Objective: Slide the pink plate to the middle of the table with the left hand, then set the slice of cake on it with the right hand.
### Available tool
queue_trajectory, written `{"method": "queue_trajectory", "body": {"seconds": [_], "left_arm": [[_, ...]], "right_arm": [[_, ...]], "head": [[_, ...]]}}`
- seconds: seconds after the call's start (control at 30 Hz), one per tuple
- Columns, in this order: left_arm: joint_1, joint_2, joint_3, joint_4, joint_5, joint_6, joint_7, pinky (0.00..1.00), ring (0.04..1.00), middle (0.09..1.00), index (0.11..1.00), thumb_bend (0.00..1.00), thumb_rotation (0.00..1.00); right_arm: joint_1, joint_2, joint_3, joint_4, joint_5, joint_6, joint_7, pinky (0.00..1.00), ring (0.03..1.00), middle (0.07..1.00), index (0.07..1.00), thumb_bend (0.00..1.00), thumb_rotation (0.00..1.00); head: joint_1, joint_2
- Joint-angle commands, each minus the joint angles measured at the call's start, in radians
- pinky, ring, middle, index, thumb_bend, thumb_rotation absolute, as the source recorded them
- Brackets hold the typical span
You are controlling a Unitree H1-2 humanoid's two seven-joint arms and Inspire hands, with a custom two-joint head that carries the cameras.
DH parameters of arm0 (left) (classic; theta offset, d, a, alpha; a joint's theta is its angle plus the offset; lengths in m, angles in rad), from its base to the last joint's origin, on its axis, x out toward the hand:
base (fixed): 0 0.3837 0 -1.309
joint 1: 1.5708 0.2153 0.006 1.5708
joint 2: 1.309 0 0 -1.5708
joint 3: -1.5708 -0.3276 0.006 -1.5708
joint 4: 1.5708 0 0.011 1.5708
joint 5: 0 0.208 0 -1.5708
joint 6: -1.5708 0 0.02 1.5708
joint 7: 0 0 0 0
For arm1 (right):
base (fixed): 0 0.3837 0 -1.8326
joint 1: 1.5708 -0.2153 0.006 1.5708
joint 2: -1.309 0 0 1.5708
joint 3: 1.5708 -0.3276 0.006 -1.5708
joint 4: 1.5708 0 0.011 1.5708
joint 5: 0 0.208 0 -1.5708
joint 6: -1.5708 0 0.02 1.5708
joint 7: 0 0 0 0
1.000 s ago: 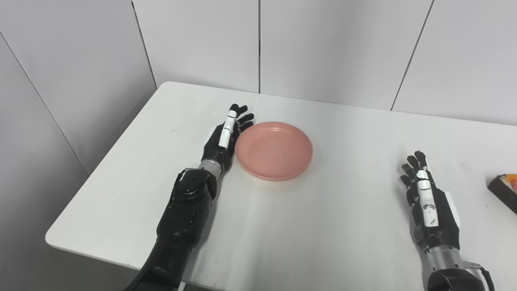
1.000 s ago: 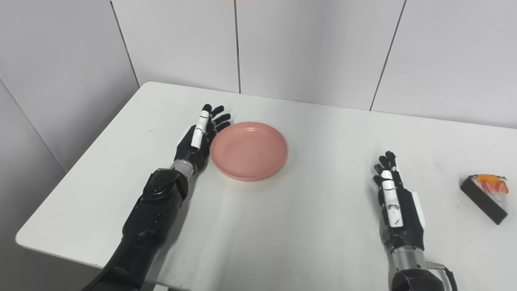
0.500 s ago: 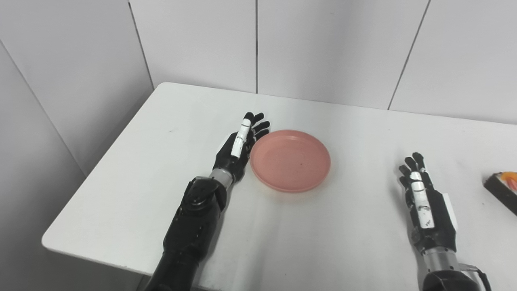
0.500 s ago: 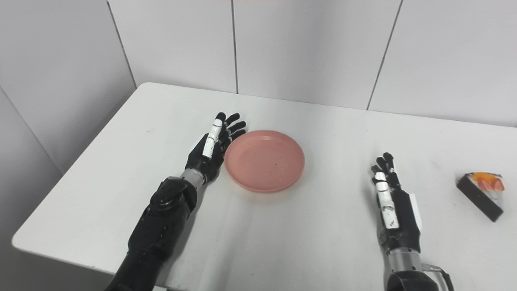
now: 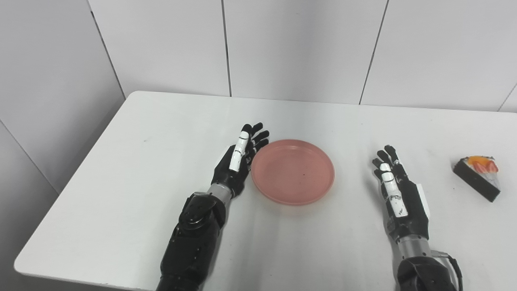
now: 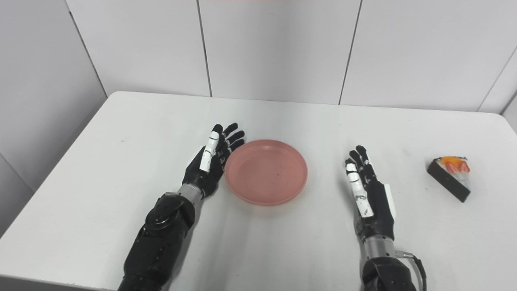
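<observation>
Pink plate (image 5: 293, 171) sits mid-table (image 5: 133, 169), left hand (image 5: 238, 163) against its left rim, fingers spread, empty. From the right eye, the right hand (image 6: 369, 192) hovers right of the plate, fingers apart; cake (image 6: 449, 178) lies farther right.

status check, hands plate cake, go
Left hand open, against pink plate. Right hand open, empty. Slice of cake far right, untouched. Path clear.

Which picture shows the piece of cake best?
The right eye view: the slice of cake sits well inside the frame, with table visible all around it. The left eye view shows it whole too, but nearer the picture's right edge.
</observation>
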Motion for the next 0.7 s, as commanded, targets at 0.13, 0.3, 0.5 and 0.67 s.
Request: {"method": "queue_trajectory", "body": {"seconds": [0.13, 0.3, 0.5, 0.67], "left_arm": [[0.009, -0.01, -0.011, -0.021, 0.005, 0.008, 0.0, 0.95, 0.945, 0.928, 0.934, 0.67, 1.0], [0.014, -0.02, -0.014, -0.029, 0.0, 0.019, -0.002, 0.99, 0.968, 0.945, 0.945, 0.67, 1.0], [0.018, -0.031, -0.018, -0.027, 0.002, 0.02, -0.002, 1.0, 0.995, 0.981, 0.964, 0.67, 1.0], [0.027, -0.038, -0.019, -0.028, 0.007, 0.005, -0.001, 1.0, 1.0, 0.998, 0.991, 0.65, 1.0]], "right_arm": [[-0.03, 0.022, 0.004, -0.02, 0.006, -0.011, -0.002, 0.95, 0.905, 0.917, 0.93, 0.54, 0.71], [-0.03, 0.012, 0.029, -0.022, -0.029, -0.01, 0.01, 0.97, 0.932, 0.943, 0.969, 0.54, 0.81], [-0.031, 0.008, 0.053, -0.026, -0.064, -0.003, 0.01, 0.98, 0.953, 0.965, 0.995, 0.56, 0.89], [-0.036, 0.016, 0.062, -0.018, -0.081, -0.007, 0.004, 0.98, 0.959, 0.971, 0.999, 0.59, 0.9]], "head": [[-0.046, 0.005], [-0.087, 0.009], [-0.133, 0.012], [-0.159, 0.014]]}}
